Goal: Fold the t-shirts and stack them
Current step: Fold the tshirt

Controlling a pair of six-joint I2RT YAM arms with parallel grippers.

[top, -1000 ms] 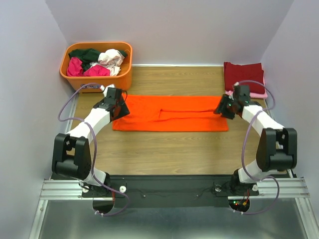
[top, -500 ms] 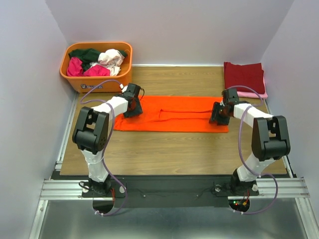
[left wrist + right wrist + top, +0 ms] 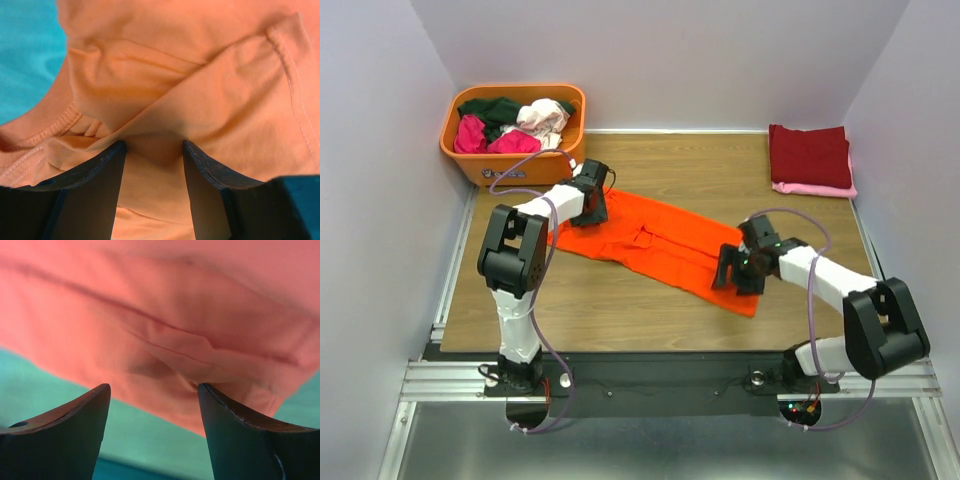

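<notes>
The bright orange t-shirt (image 3: 660, 245) lies folded into a long strip, slanting from the far left to the near right of the table. My left gripper (image 3: 592, 208) sits on its far-left end. In the left wrist view the fingers (image 3: 152, 145) are part open over a bunched fold of the orange cloth (image 3: 200, 75). My right gripper (image 3: 728, 272) is at the near-right end of the strip. In the right wrist view its jaws (image 3: 154, 387) stand wide apart, bare table between them, and the right fingertip touches the orange cloth (image 3: 175, 305).
An orange plastic tub (image 3: 470, 165) at the far left holds several loose shirts (image 3: 515, 122) in dark green, magenta and whitish-pink. A folded dark red shirt (image 3: 808, 152) lies on a pink one (image 3: 820, 188) at the far right. Walls close in on both sides.
The orange strip swung from straight across the table to a slant, its right end dragged toward the near edge. The right gripper moved nearer with it; the left gripper stayed at the far-left end.
</notes>
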